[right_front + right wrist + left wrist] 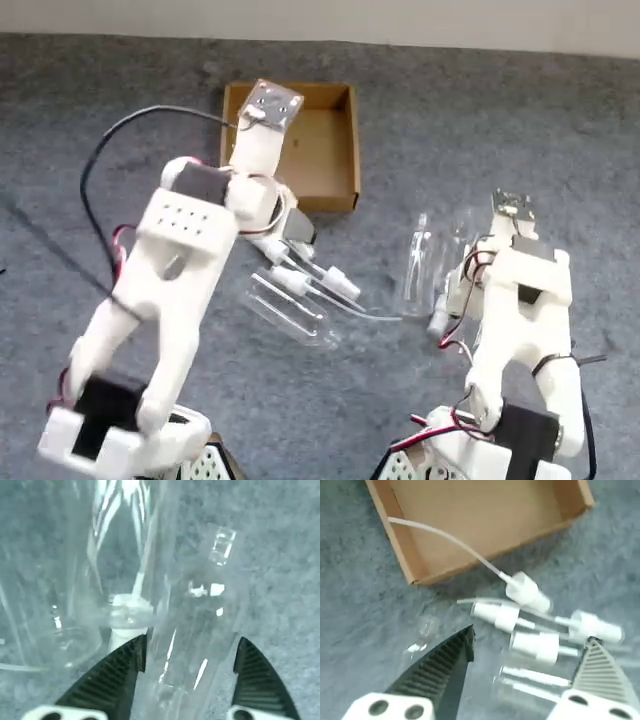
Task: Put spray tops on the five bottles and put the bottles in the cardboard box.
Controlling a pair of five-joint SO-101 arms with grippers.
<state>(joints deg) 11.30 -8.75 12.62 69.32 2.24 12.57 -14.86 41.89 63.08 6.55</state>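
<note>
Fingers (445,665) of the left gripper (530,636) are standing partly open, holding nothing, hanging over four spray tops (536,646) lying loose just beside the cardboard box (402,550). One top's dip tube (435,532) is reaching over the box wall. A clear bottle (532,680) is lying on its side under the jaws, touching the tops. No bottle is sitting in the box yet.

Reading the step: the left arm is lining up to pick a top. I'm suggesting it go for the white collar, not the tube, and take the top nearest the jaws so the crossed tubes aren't dragging neighbours along. The tubes are looking thin and springy, so a slow lift is looking safest.

The right gripper (191,641) is standing partly open around a second bottle (195,625), with one black finger on each side. Clear plastic is probably slipping under a light grip and denting under a hard one, so moderate squeeze. Another bottle (75,580) is lying just beside it, with a white top (127,611) showing behind.

Grey carpet (100,120) is covering the work area. The nap is soft, so bottles are likely not rolling far. A black cable (95,170) is looping off the left arm. A pale strip (400,15) is running along the far edge; floor or wall, can't tell.
</note>
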